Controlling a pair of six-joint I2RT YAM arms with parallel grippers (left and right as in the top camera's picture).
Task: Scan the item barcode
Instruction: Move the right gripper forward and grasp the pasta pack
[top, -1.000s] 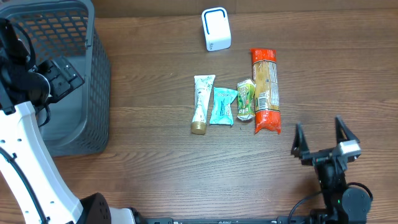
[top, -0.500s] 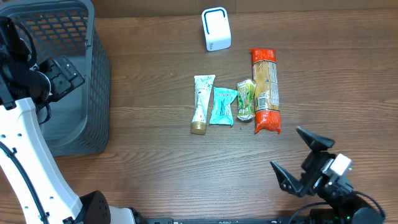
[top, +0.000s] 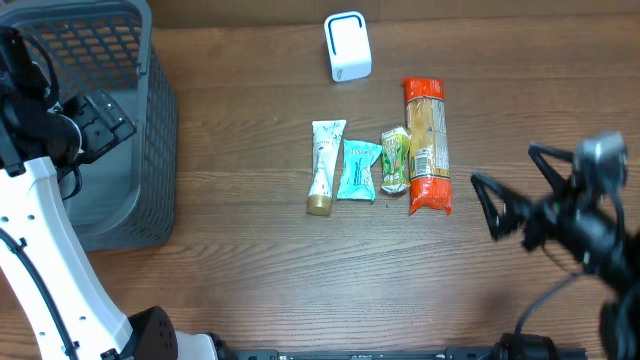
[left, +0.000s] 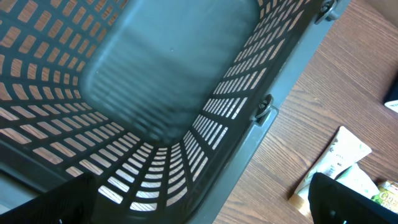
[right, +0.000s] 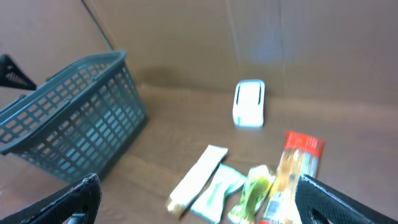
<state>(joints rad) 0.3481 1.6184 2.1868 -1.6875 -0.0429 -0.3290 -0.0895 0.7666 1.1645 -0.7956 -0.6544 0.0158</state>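
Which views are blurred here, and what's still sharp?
Overhead: right gripper smeared by motion blur; packets and scanner crisp. Right wrist: whole frame soft, with no clean edges on scanner or packets. Left wrist: basket mesh fairly sharp, its floor slightly hazy; even light, no glare.

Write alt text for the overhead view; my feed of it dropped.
Four packaged items lie in a row on the wooden table: a white tube, teal packet, green packet and long orange-ended pack, with a white box behind them. The open right gripper, blurred, hangs right of the row; the left arm is over a grey basket at the left edge.
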